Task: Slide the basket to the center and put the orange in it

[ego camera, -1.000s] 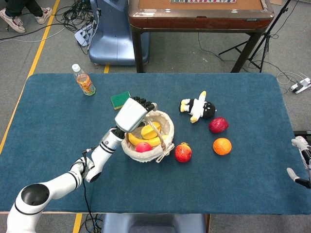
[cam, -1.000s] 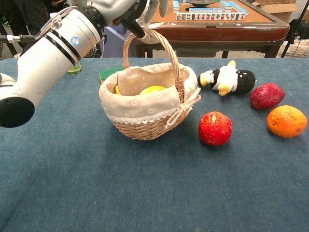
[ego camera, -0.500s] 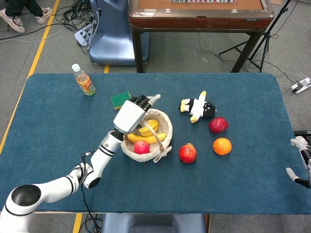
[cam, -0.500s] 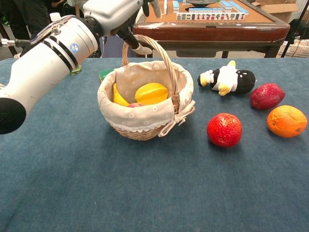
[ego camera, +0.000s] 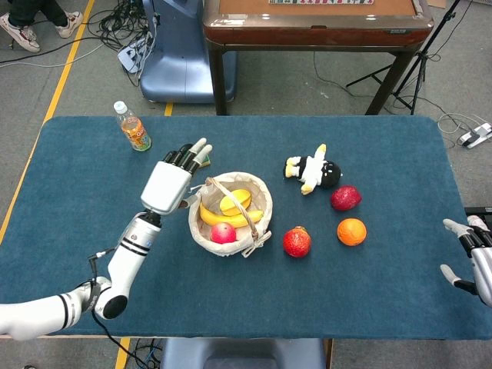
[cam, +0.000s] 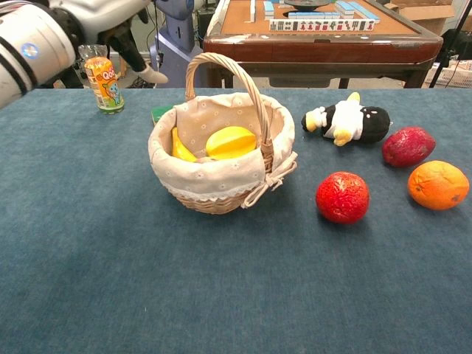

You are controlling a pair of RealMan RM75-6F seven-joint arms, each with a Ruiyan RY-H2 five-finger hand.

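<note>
Now my left robot hand point(ego camera: 171, 183) is off the basket point(ego camera: 230, 213) and back to its left.

The hand has let go of the handle it held a moment ago; its fingers are spread and it holds nothing. The basket has stopped sliding and sits near the bench point(ego camera: 77, 200) centre, so I judge that step done. The orange point(ego camera: 351, 231) lies untouched, well right of the basket, beyond the red fruit point(ego camera: 297, 242). My right robot hand point(ego camera: 470, 257) waits, released, at the bench's right edge, and is nearer the orange.
</note>
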